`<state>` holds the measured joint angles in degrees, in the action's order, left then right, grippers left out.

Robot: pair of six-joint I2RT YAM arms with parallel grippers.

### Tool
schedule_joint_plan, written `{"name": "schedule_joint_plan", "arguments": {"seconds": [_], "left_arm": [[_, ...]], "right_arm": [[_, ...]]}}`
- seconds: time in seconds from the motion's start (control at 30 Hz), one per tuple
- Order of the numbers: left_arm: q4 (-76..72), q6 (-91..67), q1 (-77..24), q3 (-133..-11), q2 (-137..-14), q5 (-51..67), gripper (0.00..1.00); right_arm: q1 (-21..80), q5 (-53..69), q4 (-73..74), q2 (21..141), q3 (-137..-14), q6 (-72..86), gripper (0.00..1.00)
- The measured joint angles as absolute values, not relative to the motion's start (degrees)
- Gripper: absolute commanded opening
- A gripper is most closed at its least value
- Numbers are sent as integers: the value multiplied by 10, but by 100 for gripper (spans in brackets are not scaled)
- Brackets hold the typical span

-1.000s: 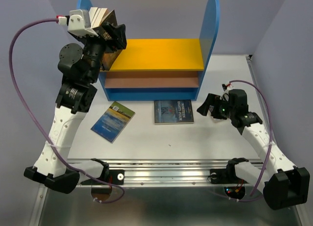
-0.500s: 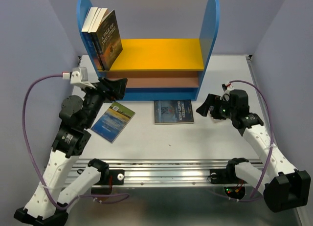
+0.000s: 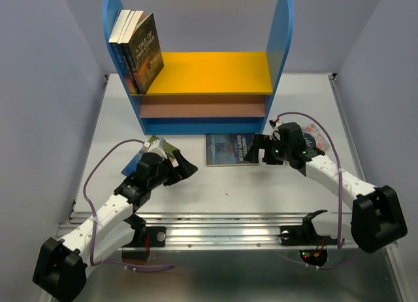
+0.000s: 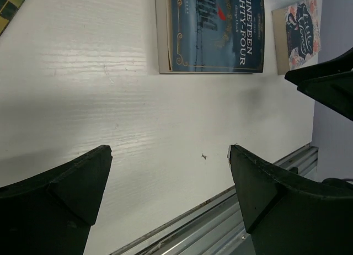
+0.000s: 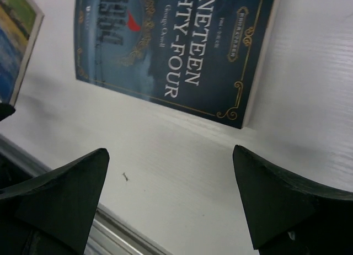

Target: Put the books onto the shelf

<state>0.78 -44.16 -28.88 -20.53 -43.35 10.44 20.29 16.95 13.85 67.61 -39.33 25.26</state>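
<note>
book (image 5: 182, 51) — just ahead of right fingers (image 5: 287, 202)

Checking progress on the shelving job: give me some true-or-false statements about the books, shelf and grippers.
1. Some books lean upright on the yellow upper board of the shelf. True.
2. Nineteen Eighty-Four sits on the brown lower board. False: it lies flat on the table before the shelf.
3. The left gripper and right gripper are open and empty. True.
4. The shelved books lean at the right side panel. False: the left panel.
</note>
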Motion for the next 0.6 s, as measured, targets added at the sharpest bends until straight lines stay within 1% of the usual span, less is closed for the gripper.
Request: {"name": "schedule_joint_plan", "arguments": {"seconds": [0.07, 0.23, 0.47, 0.57, 0.6], "left_arm": [[-21, -457, -289, -187, -447, 106, 99], [-121, -470, -289, -192, -547, 103, 99], [-189, -450, -289, -286, -760, 105, 99], [-209, -438, -289, -316, -813, 106, 99], [-213, -434, -290, -327, -828, 105, 97]], "right_arm": [[216, 144, 130, 712, -398, 257, 100], [216, 87, 106, 755, -399, 286, 100], [215, 70, 77, 783, -398, 303, 100], [215, 66, 67, 799, -398, 305, 100], [215, 66, 65, 804, -399, 305, 100]]}}
